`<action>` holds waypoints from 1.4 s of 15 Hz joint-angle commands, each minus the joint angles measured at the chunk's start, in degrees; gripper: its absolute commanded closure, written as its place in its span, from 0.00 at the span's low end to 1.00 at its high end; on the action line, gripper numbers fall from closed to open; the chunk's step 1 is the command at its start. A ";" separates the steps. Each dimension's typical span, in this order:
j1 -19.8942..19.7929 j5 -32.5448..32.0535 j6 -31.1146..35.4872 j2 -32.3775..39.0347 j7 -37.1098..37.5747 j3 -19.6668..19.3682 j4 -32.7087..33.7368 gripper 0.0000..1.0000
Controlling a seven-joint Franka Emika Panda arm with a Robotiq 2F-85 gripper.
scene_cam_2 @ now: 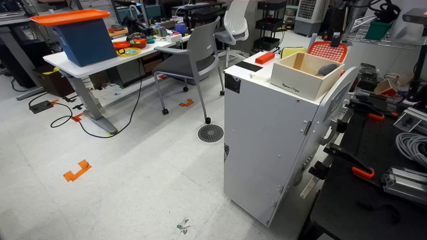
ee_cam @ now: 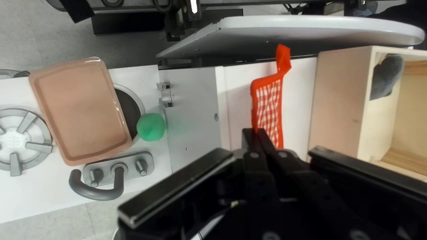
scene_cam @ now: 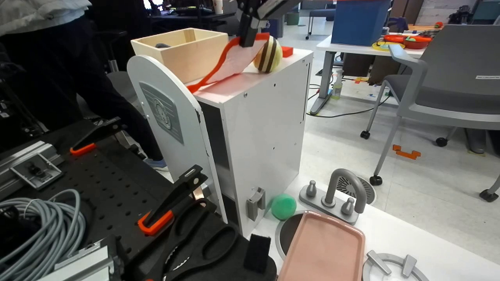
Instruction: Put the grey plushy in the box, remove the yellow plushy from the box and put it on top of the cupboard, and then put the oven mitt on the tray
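Note:
My gripper (ee_cam: 256,132) is shut on the orange-red oven mitt (ee_cam: 269,106), raised above the cupboard (scene_cam: 269,121). In an exterior view the mitt (scene_cam: 230,60) slants down from the fingertips, its low end close to the cupboard's front edge; contact there cannot be made out. The checked side of the mitt (scene_cam_2: 328,50) shows behind the box (scene_cam_2: 293,80). Inside that wooden box lies the grey plushy (ee_cam: 387,76). The striped yellow plushy (scene_cam: 268,56) sits on the cupboard top, just behind the mitt. Lower down, the pink tray (ee_cam: 80,110) rests partly over the sink.
The cupboard door (scene_cam: 168,105) stands swung out beside the black bench (scene_cam: 105,171). A green ball (scene_cam: 283,207) sits between cupboard and sink, close to the grey faucet (scene_cam: 343,187). An orange block (scene_cam_2: 265,57) lies on the cupboard top. Clamps (scene_cam: 172,203) line the bench edge.

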 commanded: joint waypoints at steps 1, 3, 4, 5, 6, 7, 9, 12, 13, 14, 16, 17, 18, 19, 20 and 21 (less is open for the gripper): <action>0.68 -1.37 1.46 -3.63 0.86 0.04 -2.25 1.00; 0.92 -1.31 1.27 -4.48 0.80 0.00 -2.40 1.00; 1.10 -1.19 1.40 -4.95 0.68 0.03 -2.57 1.00; 1.32 -1.18 1.49 -5.27 0.80 0.08 -2.60 1.00; 1.54 -1.19 1.67 -5.54 0.88 0.11 -2.64 1.00; 1.77 -1.08 1.76 -5.79 0.93 0.16 -2.57 1.00; 2.27 -0.77 1.85 -6.40 0.89 0.31 -2.46 1.00; 3.16 -0.75 2.09 -7.17 0.96 0.52 -2.53 1.00; 3.51 -0.88 2.39 -7.57 0.92 0.61 -2.79 1.00; 3.75 -0.98 2.52 -7.83 0.91 0.65 -2.84 1.00; 4.15 -1.16 3.21 -8.17 1.04 0.67 -2.84 1.00; 4.31 -1.27 3.66 -8.53 0.94 0.62 -2.99 1.00; 4.42 -1.28 3.98 -8.74 0.85 0.58 -3.07 1.00; 4.40 -1.56 4.05 -9.26 1.01 0.43 -3.22 1.00; 4.30 -1.50 4.01 -9.84 0.80 0.30 -3.42 1.00; 4.14 -1.44 4.08 -10.64 0.62 0.08 -3.66 1.00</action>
